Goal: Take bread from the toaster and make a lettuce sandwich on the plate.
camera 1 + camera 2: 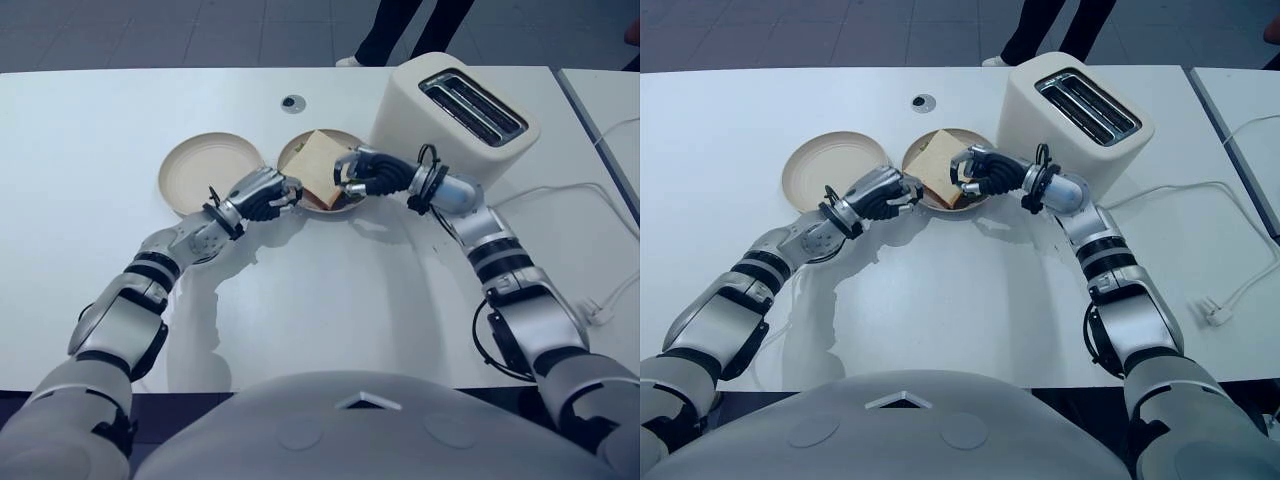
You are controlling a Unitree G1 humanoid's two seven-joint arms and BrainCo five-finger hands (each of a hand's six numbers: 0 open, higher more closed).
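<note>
So on the far left of the white bench (90, 180) there's a spare plate (205, 170), beige, with nothing on it. Just right of that the left hand (262, 194) is low down with its fingers curled in tight, close to the near-left rim of the plate (288, 152). Honestly can't tell if it's actually gripping that rim, just resting against it or only near it. The two plates are side by side, pretty much touching. On the plate is one slice of bread (315, 165), lying mostly flat, with something darker under its near edge that I can't make out. The right hand (368, 175) comes in from the other side and is pinched closed above the right edge of the bread. A little behind the plates is a small round fitting (293, 102) set in the bench. Right of all that stands the cream toaster (420, 130), slots facing up, just behind the right wrist. Its cable (560, 188) trails off to the right and loops back to a plug (601, 312) lying loose on the bench.
</note>
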